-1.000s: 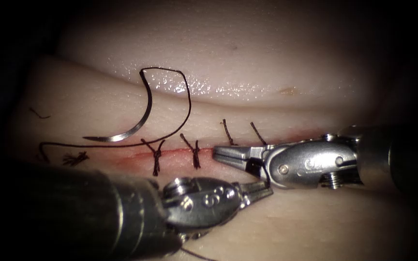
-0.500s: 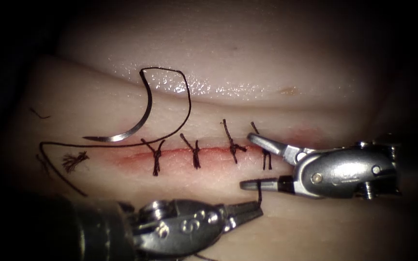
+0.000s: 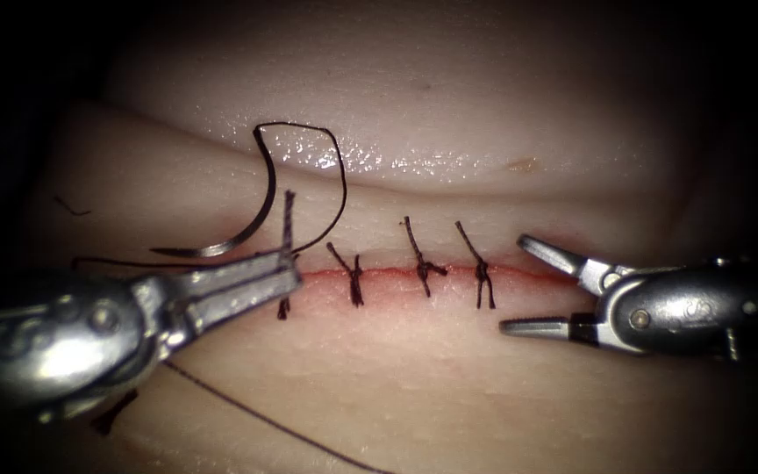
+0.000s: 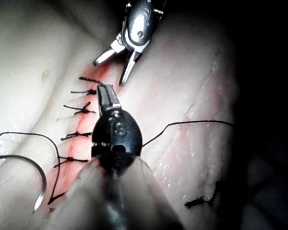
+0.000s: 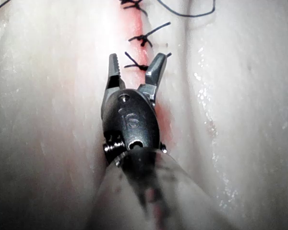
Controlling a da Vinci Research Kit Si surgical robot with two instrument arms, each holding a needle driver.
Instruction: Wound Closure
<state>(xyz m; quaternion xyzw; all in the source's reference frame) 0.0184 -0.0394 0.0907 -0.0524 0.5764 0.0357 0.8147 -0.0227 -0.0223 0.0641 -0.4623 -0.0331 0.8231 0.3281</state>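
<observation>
My left hand [image 3: 287,279] was closed at the leftmost stitch [image 3: 284,303] on the cut [image 3: 379,274]; whether it gripped the stitch's thread I could not tell. My right hand [image 3: 528,285] was wide open, holding nothing, at the cut's right end. The needle [image 3: 247,219] lay free on the tissue [image 3: 449,377] above the cut, thread [image 3: 337,189] attached

Two steel tools [image 3: 221,285] [image 3: 541,294] w/ pivot screws (stamped numerals), dark shafts
</observation>
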